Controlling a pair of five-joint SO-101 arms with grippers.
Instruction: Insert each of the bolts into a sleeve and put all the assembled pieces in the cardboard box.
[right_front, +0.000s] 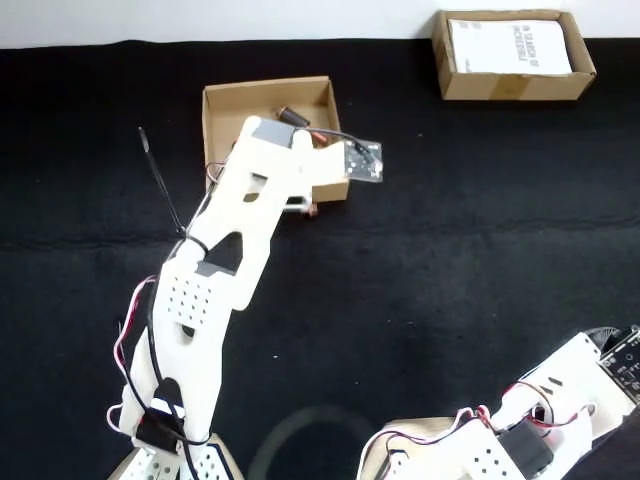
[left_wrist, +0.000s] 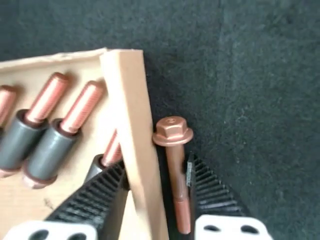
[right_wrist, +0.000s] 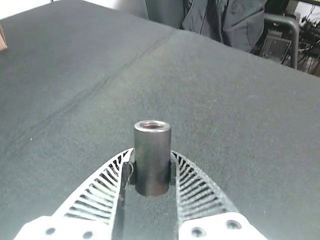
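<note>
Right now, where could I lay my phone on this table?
Bare cloth lies between the cardboard box, the paper-filled box and the right arm. Crowded at the cardboard box: the left gripper straddles its wall beside a loose bolt.
</note>
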